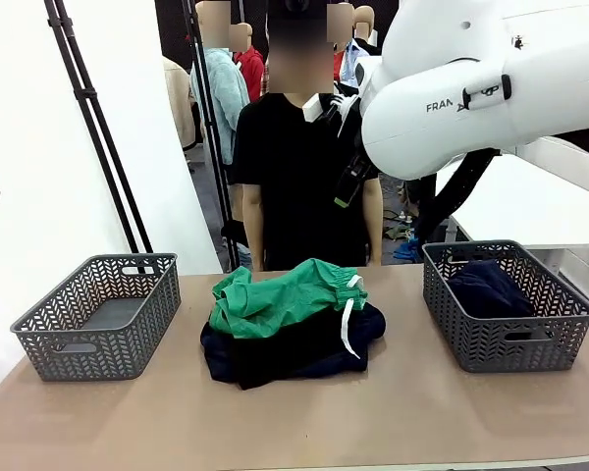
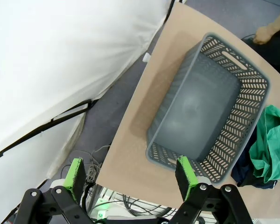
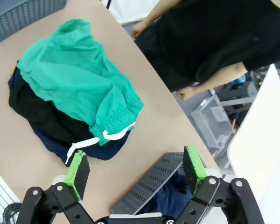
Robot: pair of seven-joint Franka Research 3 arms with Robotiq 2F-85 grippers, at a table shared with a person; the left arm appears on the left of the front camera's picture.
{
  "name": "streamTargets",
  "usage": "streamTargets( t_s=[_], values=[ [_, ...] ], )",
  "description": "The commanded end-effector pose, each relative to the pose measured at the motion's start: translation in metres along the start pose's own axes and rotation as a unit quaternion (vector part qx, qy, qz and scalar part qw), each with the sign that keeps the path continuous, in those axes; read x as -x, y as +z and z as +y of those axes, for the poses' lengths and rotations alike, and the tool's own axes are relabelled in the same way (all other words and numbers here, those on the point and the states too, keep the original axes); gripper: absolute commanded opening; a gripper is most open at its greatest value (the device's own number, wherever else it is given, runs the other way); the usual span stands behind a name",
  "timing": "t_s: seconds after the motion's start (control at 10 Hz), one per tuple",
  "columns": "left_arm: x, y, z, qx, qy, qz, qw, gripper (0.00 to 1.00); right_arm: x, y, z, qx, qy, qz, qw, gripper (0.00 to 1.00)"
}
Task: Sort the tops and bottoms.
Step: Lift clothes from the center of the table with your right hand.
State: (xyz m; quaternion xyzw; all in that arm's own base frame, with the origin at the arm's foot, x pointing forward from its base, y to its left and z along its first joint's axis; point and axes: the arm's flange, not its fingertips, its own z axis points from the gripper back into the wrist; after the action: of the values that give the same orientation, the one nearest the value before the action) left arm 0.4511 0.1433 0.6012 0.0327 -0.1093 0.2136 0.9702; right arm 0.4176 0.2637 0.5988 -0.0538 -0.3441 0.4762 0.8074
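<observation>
Front view: table [image 1: 294, 422], grey baskets at both ends: L basket [image 1: 128, 343], R basket [image 1: 501, 343] w/ dark garment [image 1: 486, 287] inside. Mid-table btwn them, dark pile [image 1: 294, 355] w/ green bottoms [image 1: 285, 294] on top, white cord [image 1: 347, 329] on their R side. Right gripper [image 3: 135, 154] spread wide, nothing held, hangs btwn pile & R basket; waistband [image 3: 116, 116] end nearest it, long axis running away up-left in its wrist view. Left gripper [image 2: 130, 170] also spread, left of L basket. R arm prob nearer.

On the tan table [image 1: 422, 422] sit the left basket [image 1: 54, 343], the right basket [image 1: 501, 345] and, between them, dark clothes [image 1: 285, 358].
</observation>
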Motion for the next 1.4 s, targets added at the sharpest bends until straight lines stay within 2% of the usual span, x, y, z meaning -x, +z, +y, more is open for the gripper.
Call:
streamTargets(
  t_s=[0.0,0.1,0.3,0.7,0.9,1.3],
  values=[
    [0.000,0.001,0.000,0.000,0.009,-0.003,1.000,1.00,0.000,-0.005,0.000,-0.002,0.000,0.003,1.000,1.00],
    [0.000,0.001,0.000,0.000,0.009,-0.003,1.000,1.00,-0.009,-0.021,-0.013,-0.070,0.041,0.027,0.996,1.00],
    [0.000,0.001,0.000,0.000,0.009,-0.003,1.000,1.00,-0.042,-0.077,-0.033,-0.165,0.086,0.069,0.980,1.00],
    [0.000,0.001,0.000,0.000,0.009,-0.003,1.000,1.00,-0.056,-0.171,-0.034,-0.283,0.119,0.118,0.944,1.00],
    [0.000,0.001,0.000,0.000,0.009,-0.003,1.000,1.00,-0.055,-0.216,-0.034,-0.303,0.125,0.148,0.933,1.00],
    [0.000,0.001,0.000,0.000,0.009,-0.003,1.000,1.00,-0.052,-0.260,-0.035,-0.307,0.155,0.148,0.927,1.00]
  ],
)
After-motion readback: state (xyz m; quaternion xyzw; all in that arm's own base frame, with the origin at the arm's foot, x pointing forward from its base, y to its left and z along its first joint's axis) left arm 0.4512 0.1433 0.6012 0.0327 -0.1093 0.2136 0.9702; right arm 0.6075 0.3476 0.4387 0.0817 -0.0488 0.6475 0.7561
